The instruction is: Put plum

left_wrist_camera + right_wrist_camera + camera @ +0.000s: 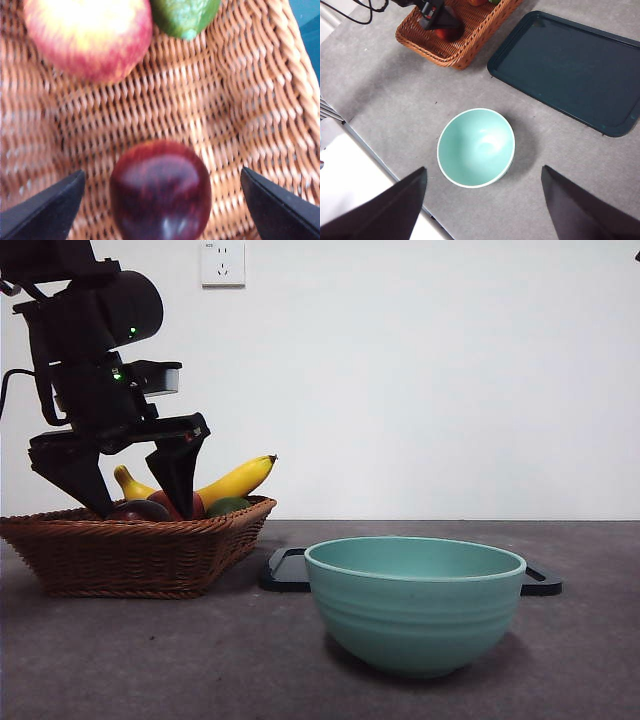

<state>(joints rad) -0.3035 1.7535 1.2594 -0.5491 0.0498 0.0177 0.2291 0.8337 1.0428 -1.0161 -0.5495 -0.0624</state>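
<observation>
The plum lies on the woven floor of the wicker basket, a round fruit of deep maroon-purple with darker mottling and a glossy skin that carries a pale highlight low on its near side. In the left wrist view it sits between the two black jaws of the left end effector, which stand wide apart, one on each side, with a strip of wicker showing between each jaw and the fruit; nothing is gripped. The picture is soft, so whether a jaw tip brushes the skin is hard to tell, though it looks clear.

Beyond the plum in the same basket lie a red-and-yellow apple and a dark green fruit, apart from it. The front view shows the basket at the left of the bench, with a yellow banana rising above its rim and the left end effector reaching down into it from above.

A pale green bowl stands near the front, and a dark tray lies behind it. The right end effector hangs high off to the right of the bowl, its jaws wide apart and holding nothing.
</observation>
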